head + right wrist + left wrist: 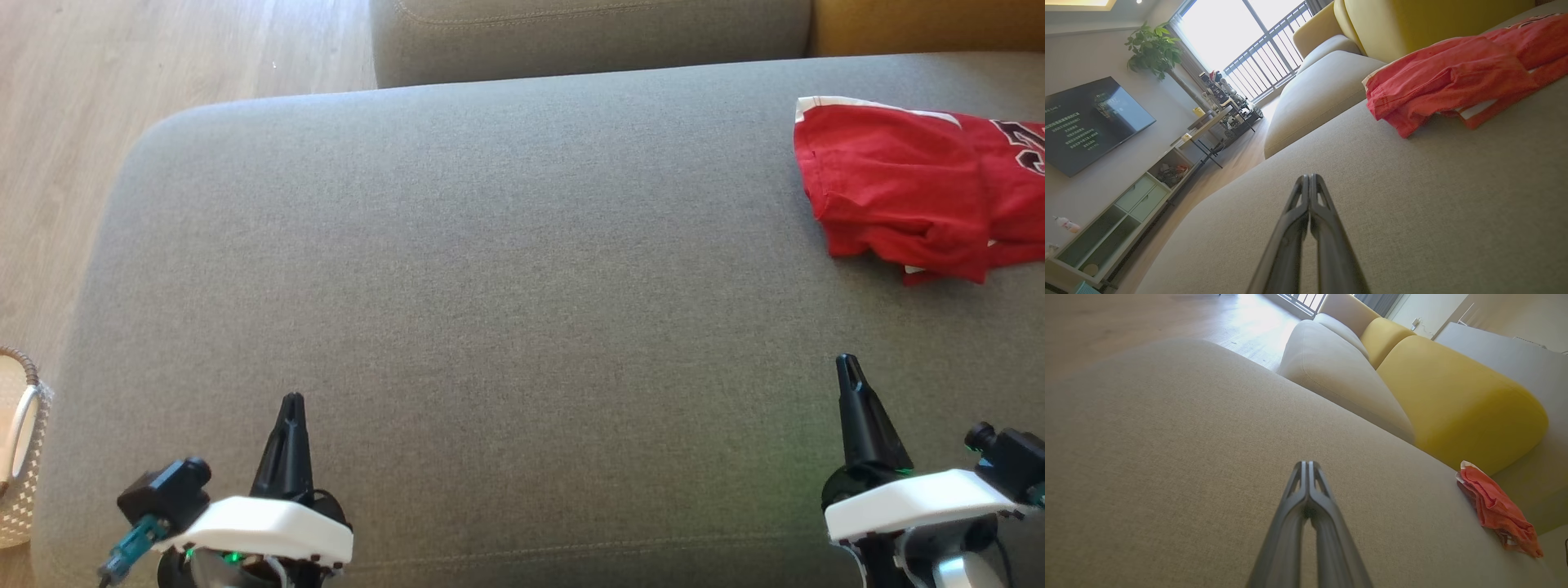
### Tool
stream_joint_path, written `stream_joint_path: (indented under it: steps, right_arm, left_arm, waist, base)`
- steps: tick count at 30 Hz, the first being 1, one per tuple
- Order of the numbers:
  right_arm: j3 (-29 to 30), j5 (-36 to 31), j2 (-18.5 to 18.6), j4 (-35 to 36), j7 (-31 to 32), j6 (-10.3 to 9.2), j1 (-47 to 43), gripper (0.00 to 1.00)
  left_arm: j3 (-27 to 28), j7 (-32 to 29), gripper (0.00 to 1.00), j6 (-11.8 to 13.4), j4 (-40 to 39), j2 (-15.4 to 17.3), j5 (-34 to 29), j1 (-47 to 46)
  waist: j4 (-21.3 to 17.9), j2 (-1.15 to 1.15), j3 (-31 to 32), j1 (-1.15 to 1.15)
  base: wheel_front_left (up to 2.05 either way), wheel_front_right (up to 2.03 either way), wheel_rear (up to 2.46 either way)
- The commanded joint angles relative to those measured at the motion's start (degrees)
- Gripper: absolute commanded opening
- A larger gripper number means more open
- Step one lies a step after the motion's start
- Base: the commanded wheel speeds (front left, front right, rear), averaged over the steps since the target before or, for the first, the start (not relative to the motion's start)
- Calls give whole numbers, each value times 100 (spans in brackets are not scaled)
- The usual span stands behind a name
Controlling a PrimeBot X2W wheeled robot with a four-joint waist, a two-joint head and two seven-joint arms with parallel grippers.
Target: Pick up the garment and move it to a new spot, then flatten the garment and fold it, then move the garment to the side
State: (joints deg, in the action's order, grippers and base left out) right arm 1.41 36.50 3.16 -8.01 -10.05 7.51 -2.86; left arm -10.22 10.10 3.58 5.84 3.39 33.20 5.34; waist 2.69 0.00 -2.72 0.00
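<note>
A crumpled red garment (906, 196) with white trim and dark lettering lies at the far right of the grey sofa seat (490, 286), partly cut off by the head view's right edge. It also appears as the red garment (1496, 508) and the red garment (1453, 77) in the wrist views. My left gripper (291, 402) rests at the lower left, shut and empty, far from the cloth. My right gripper (847, 363) is at the lower right, shut with nothing in it, a good way below the garment. The left gripper (1307, 464) and right gripper (1309, 177) show fingers pressed together.
A grey back cushion (588, 33) and a yellow cushion (931, 24) line the far edge. Wooden floor (122, 73) lies to the left, with a woven basket (20, 441) at the left edge. A TV (1086, 122) and cabinet (1126, 208) stand across the room.
</note>
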Motion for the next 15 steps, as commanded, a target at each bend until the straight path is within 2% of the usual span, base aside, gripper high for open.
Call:
stream_joint_path:
  steps: [1, 15]
  right_arm:
    - [-14, 186, 104, 147, 57, -1, 300, 0]
    - [6, 1171, 132, 22, 276, -1, 400, 0]
  left_arm:
    - [145, -26, 0, -58, -130, 82, 189, -265]
    - [327, -241, 0, -239, 20, 119, 1240, -412]
  waist:
    - [-5, 0, 4, 0]
    - [-50, 0, 48, 0]
  base:
    - [0, 0, 0]
    - [0, 0, 0]
